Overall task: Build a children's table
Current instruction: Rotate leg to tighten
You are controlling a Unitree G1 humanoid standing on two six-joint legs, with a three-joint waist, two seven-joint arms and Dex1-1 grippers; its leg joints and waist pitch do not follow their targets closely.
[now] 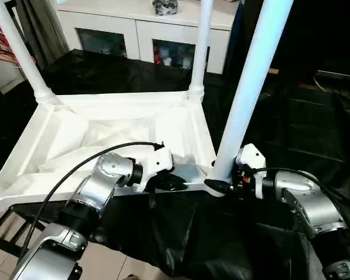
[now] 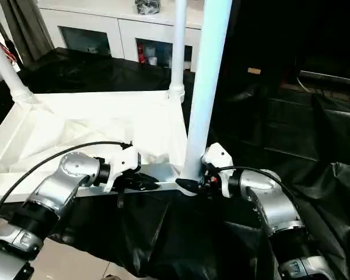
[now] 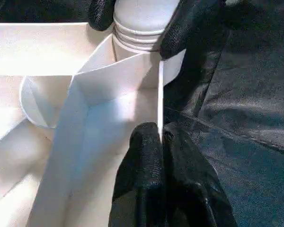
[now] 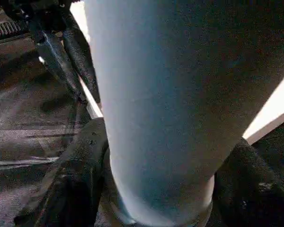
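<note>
- One upturned white plastic square tabletop (image 1: pixel 134 131) on black sheeting (image 1: pixel 315 134); four white tubular legs (image 1: pixel 254 81) upright in corner sockets.
- Left gripper (image 3: pixel 160 137) pinched on tabletop's near rim.
- Right gripper (image 4: pixel 156 189) clamped around near-corner leg's base.

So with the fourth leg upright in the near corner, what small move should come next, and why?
Probably keep the right gripper turning or pressing the leg into its socket: its ribbed base still shows above the rim in the left wrist view, while the left gripper clamps the tabletop wall steady.
</note>
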